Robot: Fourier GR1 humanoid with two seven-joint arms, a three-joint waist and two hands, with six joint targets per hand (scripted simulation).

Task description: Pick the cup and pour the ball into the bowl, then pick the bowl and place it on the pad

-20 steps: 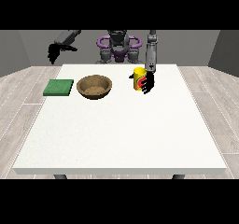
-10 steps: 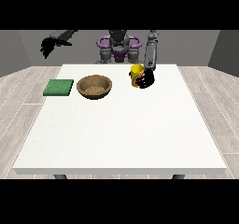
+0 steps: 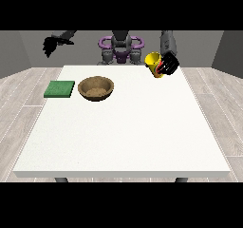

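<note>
The yellow cup (image 3: 154, 63) hangs above the table's far right part, tilted with its mouth towards the view's left. The black hand at the view's right (image 3: 169, 64) has its fingers curled round the cup. I cannot see the ball. The brown wooden bowl (image 3: 96, 88) stands on the table, well to the left of the cup and lower. The green pad (image 3: 60, 89) lies flat just left of the bowl. The hand at the view's left (image 3: 51, 45) hangs raised beyond the table's far left corner, fingers pointing down, holding nothing.
The white table (image 3: 123, 132) spreads wide towards the camera. The robot's purple and grey torso (image 3: 120, 47) stands behind the far edge.
The hand at the view's right has lifted the cup off the table and tipped it towards the left. The hand at the view's left has risen and shifted outwards a little.
</note>
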